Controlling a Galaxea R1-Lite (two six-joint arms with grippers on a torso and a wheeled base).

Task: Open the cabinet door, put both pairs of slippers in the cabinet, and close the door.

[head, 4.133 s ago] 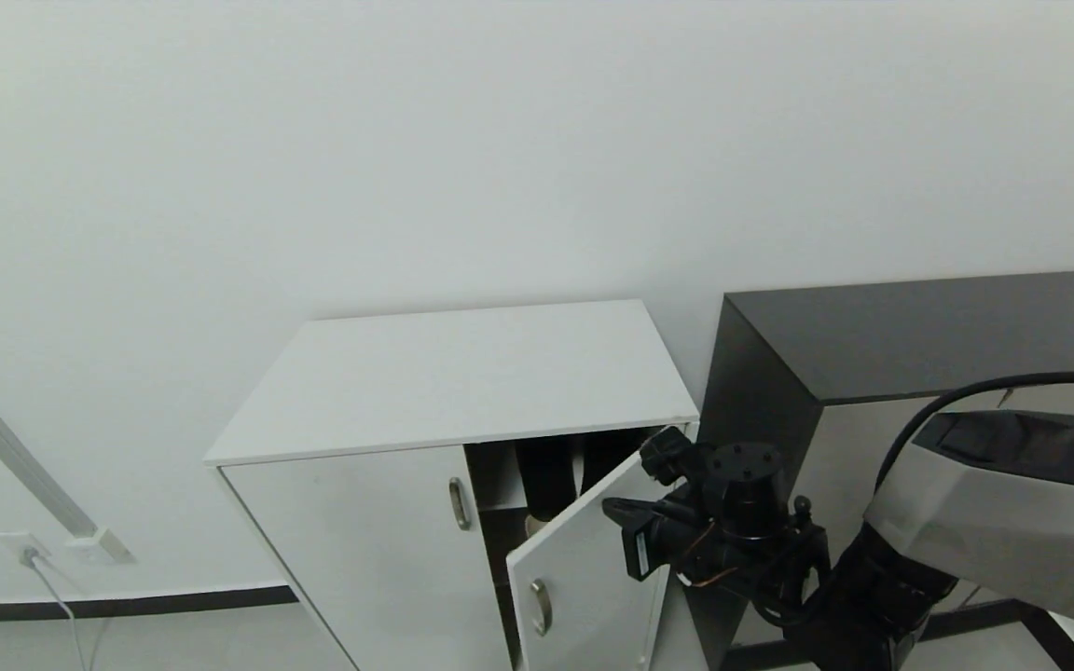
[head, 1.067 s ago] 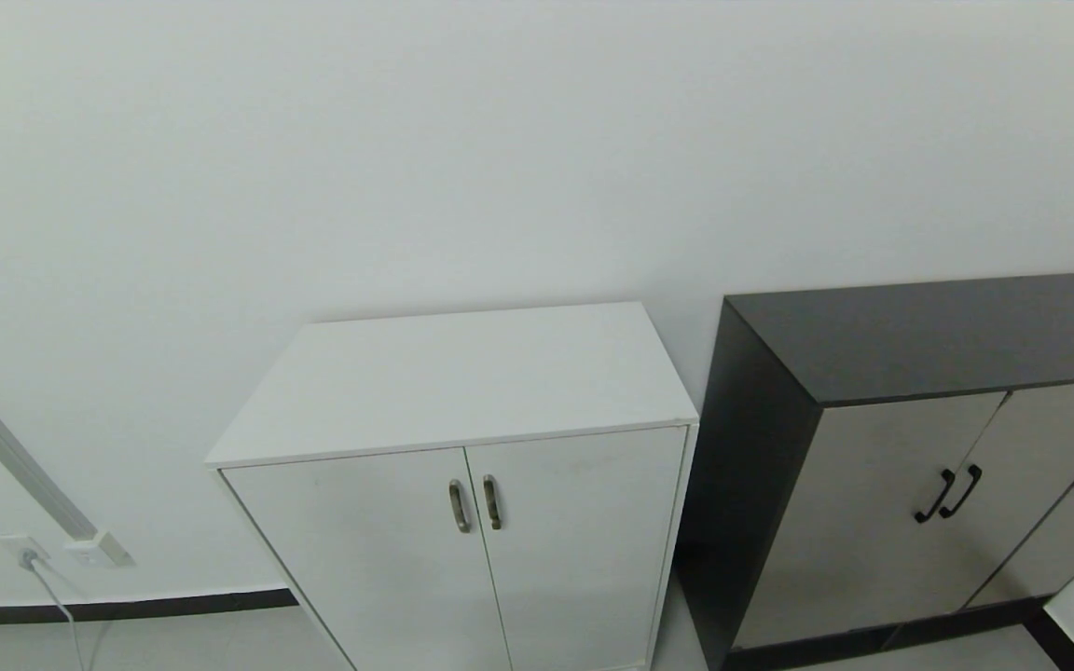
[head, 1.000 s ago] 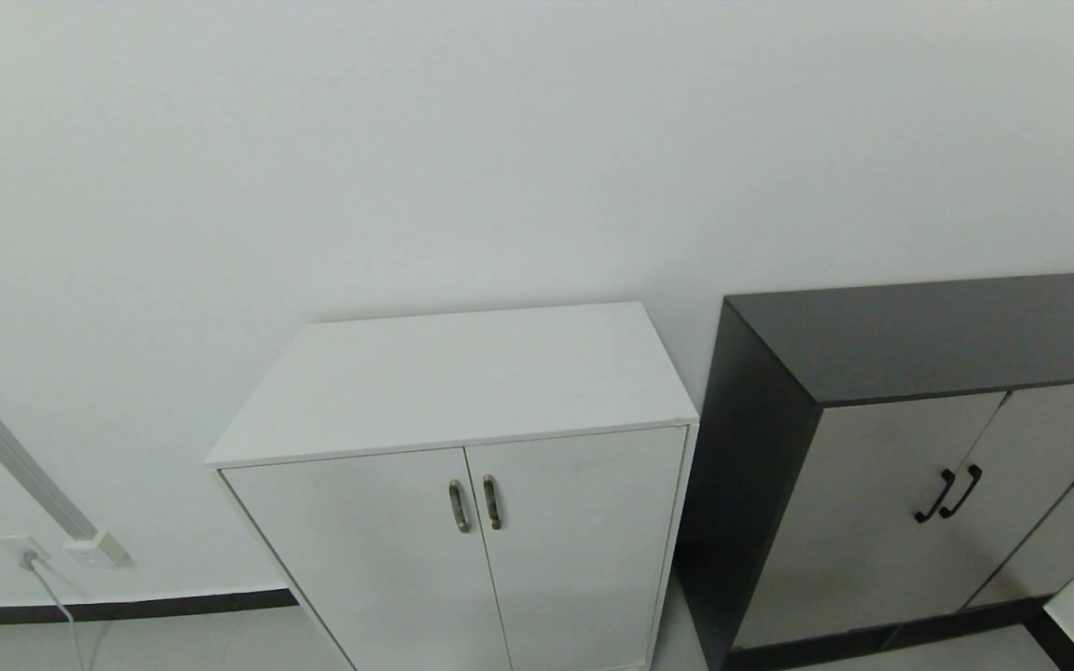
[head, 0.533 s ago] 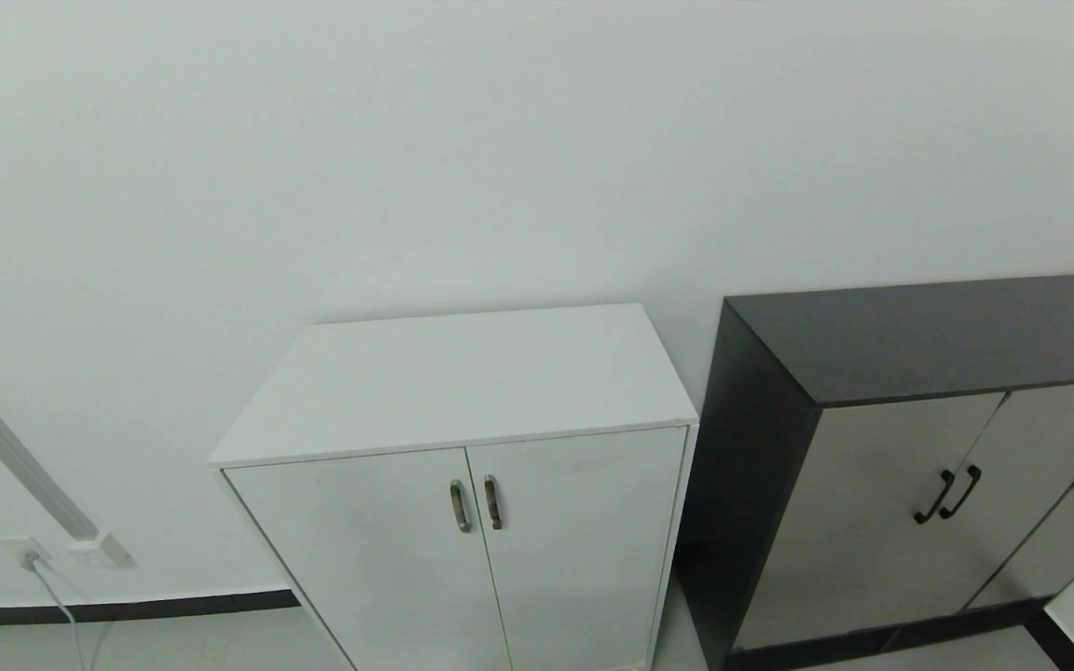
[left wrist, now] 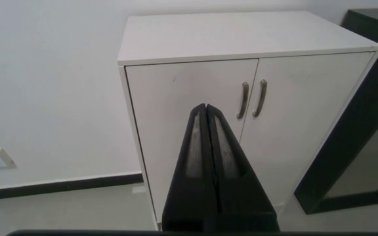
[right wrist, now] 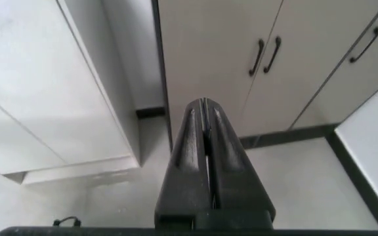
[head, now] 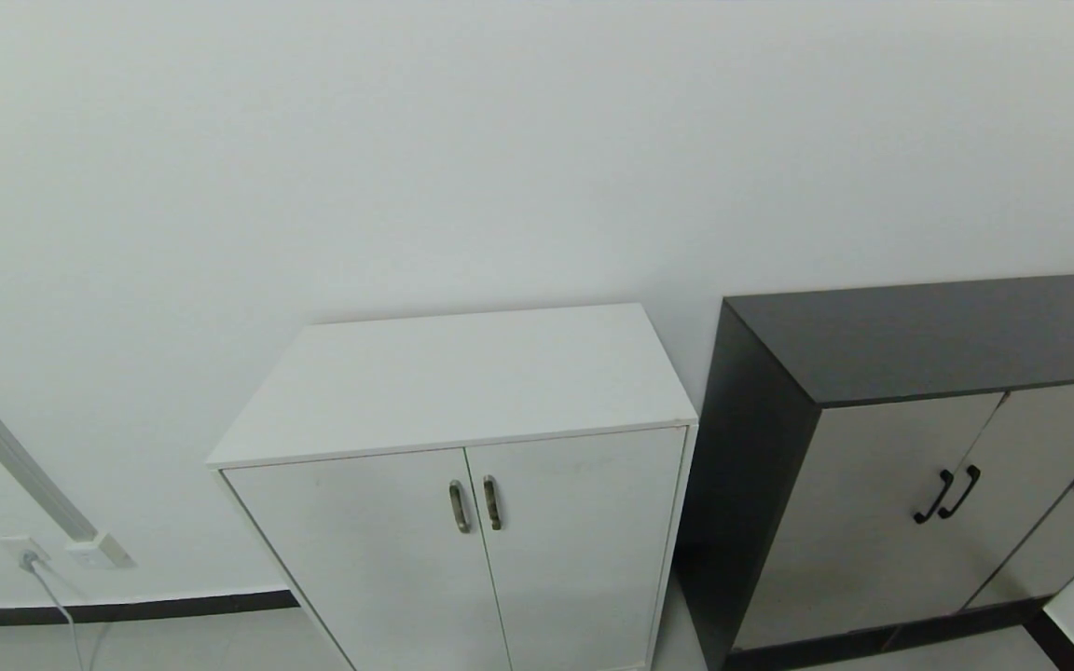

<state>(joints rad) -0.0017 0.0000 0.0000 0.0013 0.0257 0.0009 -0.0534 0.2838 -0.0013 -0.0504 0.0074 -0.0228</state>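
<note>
White laminate makes up the cabinet (head: 462,382), which stands against the wall with a darker cabinet (head: 919,335) just beside it on the robot's right. Both of the white cabinet's doors lie flush with its front: the left door (head: 360,550) and the right door (head: 584,540) meet at a thin centre seam, so what sits behind them is hidden. To my eye the closing step looks done. Either side of that seam are the two metal handles (head: 492,502), close together, with their long axes upright.

The left gripper (left wrist: 206,110) has its fingers pressed together on nothing. It hangs well apart from the white cabinet and faces its front squarely, aimed at the left door just beside the handles. The right gripper (right wrist: 204,103) is likewise pressed together and bare, and it points only slightly down, at the front of the darker cabinet. If a door needed touching again, I would judge the left arm better placed, since the handles lie straight ahead of it.
</note>
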